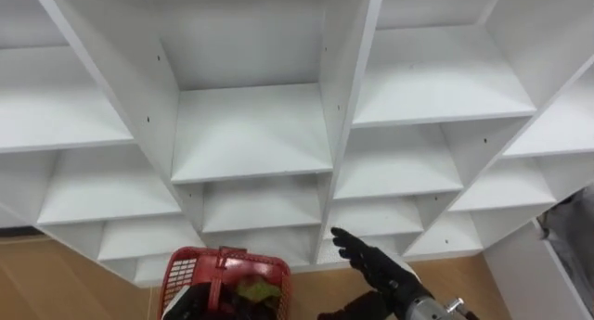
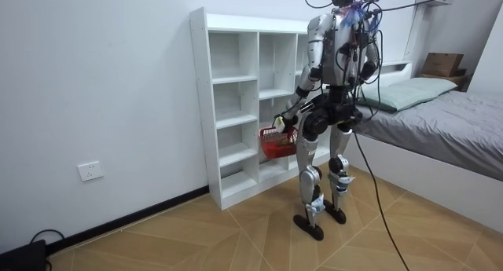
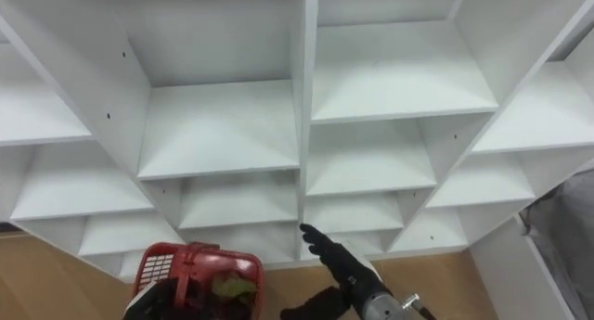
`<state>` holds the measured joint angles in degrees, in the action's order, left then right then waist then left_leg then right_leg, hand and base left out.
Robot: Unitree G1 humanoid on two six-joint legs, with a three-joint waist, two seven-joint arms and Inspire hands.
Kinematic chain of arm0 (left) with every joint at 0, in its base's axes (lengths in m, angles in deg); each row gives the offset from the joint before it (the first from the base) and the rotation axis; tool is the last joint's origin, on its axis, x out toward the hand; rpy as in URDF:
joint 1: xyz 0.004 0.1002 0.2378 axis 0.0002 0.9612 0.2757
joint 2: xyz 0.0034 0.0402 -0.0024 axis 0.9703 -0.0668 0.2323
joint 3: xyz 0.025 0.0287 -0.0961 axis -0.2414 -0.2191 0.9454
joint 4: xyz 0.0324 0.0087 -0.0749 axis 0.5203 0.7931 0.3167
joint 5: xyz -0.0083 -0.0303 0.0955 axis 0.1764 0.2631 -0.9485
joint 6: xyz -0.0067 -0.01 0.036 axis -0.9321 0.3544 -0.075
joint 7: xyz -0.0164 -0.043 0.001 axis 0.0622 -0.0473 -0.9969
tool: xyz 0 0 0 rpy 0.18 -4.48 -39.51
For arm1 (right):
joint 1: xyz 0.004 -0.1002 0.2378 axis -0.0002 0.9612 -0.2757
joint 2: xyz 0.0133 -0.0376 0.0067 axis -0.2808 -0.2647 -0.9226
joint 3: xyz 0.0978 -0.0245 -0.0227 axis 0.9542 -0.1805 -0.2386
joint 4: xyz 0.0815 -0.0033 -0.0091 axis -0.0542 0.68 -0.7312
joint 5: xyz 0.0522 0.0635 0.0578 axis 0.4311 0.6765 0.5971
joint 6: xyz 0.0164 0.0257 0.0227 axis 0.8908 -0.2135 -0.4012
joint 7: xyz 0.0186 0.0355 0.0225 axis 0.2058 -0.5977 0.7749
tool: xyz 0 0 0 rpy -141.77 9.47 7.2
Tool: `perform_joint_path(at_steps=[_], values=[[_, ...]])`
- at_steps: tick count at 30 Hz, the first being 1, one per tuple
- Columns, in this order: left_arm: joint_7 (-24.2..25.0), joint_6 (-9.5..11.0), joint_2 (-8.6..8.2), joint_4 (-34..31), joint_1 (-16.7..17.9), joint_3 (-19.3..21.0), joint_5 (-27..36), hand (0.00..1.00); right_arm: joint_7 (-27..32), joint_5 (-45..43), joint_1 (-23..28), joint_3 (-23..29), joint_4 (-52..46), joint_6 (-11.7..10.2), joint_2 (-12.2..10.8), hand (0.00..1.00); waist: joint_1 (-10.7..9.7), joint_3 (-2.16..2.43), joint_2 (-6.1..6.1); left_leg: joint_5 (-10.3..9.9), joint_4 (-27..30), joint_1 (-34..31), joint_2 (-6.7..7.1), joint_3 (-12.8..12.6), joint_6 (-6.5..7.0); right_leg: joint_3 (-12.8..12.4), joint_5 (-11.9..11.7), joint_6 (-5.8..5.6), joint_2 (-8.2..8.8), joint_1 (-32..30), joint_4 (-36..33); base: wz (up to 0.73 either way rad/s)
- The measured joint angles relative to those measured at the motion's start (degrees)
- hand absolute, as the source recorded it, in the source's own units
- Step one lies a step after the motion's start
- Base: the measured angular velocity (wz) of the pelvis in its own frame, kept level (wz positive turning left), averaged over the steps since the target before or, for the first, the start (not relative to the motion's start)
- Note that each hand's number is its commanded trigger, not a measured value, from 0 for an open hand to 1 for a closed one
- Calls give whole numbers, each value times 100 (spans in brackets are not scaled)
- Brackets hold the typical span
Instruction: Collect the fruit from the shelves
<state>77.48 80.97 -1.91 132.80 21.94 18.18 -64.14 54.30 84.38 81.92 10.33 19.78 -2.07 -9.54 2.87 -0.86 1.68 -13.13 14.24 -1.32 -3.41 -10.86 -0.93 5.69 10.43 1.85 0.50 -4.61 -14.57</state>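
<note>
Red basket: hangs low at the robot's left, in front of the closet's bottom shelves and clear of the floor; it has a plastic lattice wall and its handle is up.
Fruit: lies inside the basket, a green lump with red patches against it; how many pieces there are, and of what kind, I cannot tell.
Left robot hand: closed on the basket's handle, judging by the room view, where the basket hangs straight below it.
Right robot hand: empty, with straight, spread fingers held out toward the low shelves just right of the basket, touching nothing.
Closet: white, with open cubbies in columns; every shelf in sight is bare board.
Progress: some fruit is in the basket, so collecting looks well along and perhaps finished.
Left to do: probably a check of the lowest cubbies, partly hidden by the basket and the robot hand, then carrying the load away.
Stance: the robot stands upright close before the closet on the wooden floor, with a bed to its right.
</note>
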Motion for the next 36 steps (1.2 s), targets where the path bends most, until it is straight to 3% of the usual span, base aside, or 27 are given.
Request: perform_joint_path(at_steps=[6,11,12,18,22,26,30,36], values=[[-109,-2,-9,59,201,239,-124,100,180,6,158,437,75,-8,-25,0,-45,38,46,5,-101,204,16,-1,14,-17,1,-15,-38,187,83,-2],[-255,-32,5,164,421,478,-106,100,574,111,282,736,568,-13,-37,0,-133,43,8,5,-178,378,15,-12,11,-6,-2,-17,-54,396,191,0],[-290,-36,-4,215,472,536,-107,100,673,129,362,862,708,-19,-56,0,-134,61,-2,6,-207,409,17,-4,11,-6,-2,-18,-53,424,198,0],[-369,-37,-43,432,741,1165,-116,100,1150,527,637,1556,1664,-141,-176,0,-225,90,25,7,-298,646,21,20,7,-46,-4,-31,-57,698,396,1],[-654,-39,-58,671,815,1602,-131,100,1561,980,713,2159,2631,-194,-178,0,-287,68,58,6,-357,846,28,-5,6,-100,-2,-44,-68,889,463,-3],[-684,-45,-75,923,820,2087,-242,100,1746,1349,822,2851,3485,-184,-173,0,-306,77,85,9,-449,908,24,-7,-5,-106,-4,-46,-71,891,443,-2],[-713,-234,-74,1049,890,2657,-238,100,2006,1535,1010,3431,3963,51,-150,0,-412,84,104,2,-493,1008,25,5,-19,-98,2,-47,-88,978,463,-1],[-686,-383,-73,1056,887,2686,-357,100,1992,1274,907,3624,4332,397,-151,0,-486,60,119,-7,-494,1057,25,-14,-23,-135,-1,-45,-118,993,430,-5]])
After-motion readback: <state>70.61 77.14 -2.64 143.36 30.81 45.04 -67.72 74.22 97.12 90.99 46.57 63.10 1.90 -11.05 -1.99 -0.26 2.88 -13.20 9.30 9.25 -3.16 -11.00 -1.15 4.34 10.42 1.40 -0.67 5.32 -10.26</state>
